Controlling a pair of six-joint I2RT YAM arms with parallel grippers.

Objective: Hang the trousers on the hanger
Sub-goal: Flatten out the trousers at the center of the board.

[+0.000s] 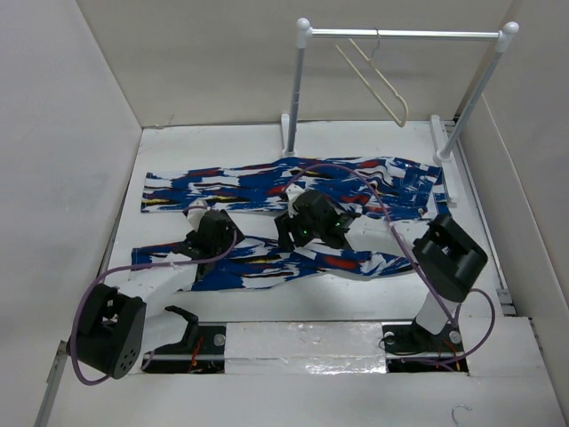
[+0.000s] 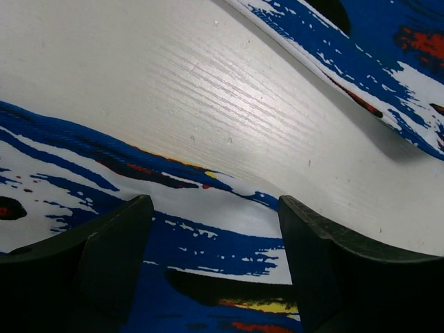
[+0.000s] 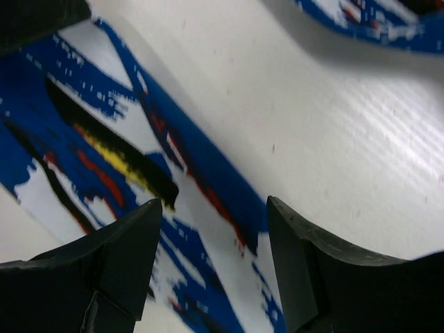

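Two partly open claws: left claw [image 2: 214, 203] and right claw [image 3: 214, 203] each hover over a trousers [image 1: 267, 182] leg's edge.

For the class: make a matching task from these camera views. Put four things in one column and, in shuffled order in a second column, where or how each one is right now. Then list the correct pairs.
Column one:
1. trousers
2. hanger
3. left gripper
4. garment rail

Column two:
a. hanging by its hook from the rail's bar
b. standing at the far edge of the table
c. spread flat on the table
d. open, low over the edge of a trouser leg

Pairs: 1-c, 2-a, 3-d, 4-b
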